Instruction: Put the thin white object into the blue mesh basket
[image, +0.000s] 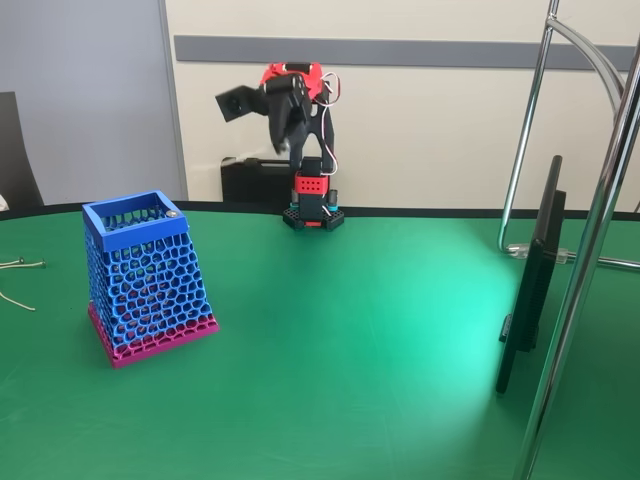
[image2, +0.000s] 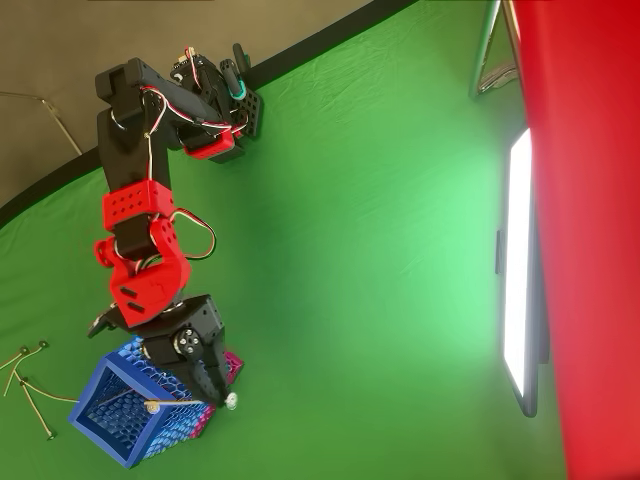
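Note:
The blue mesh basket with its pink base band stands on the left of the green table; from overhead the basket is at the bottom left. A thin white object is held in my gripper, and a tiny pale knob shows at the rim's far right corner. In the fixed view my gripper hangs high at the back, blurred and well away from the basket. In the overhead view the gripper overlaps the basket's right corner. Its jaws look nearly closed, with the thin white object between them.
Thin pale wire-like pieces lie on the table left of the basket. A dark flat screen on a chrome stand occupies the right side. The arm's base sits at the table's far edge.

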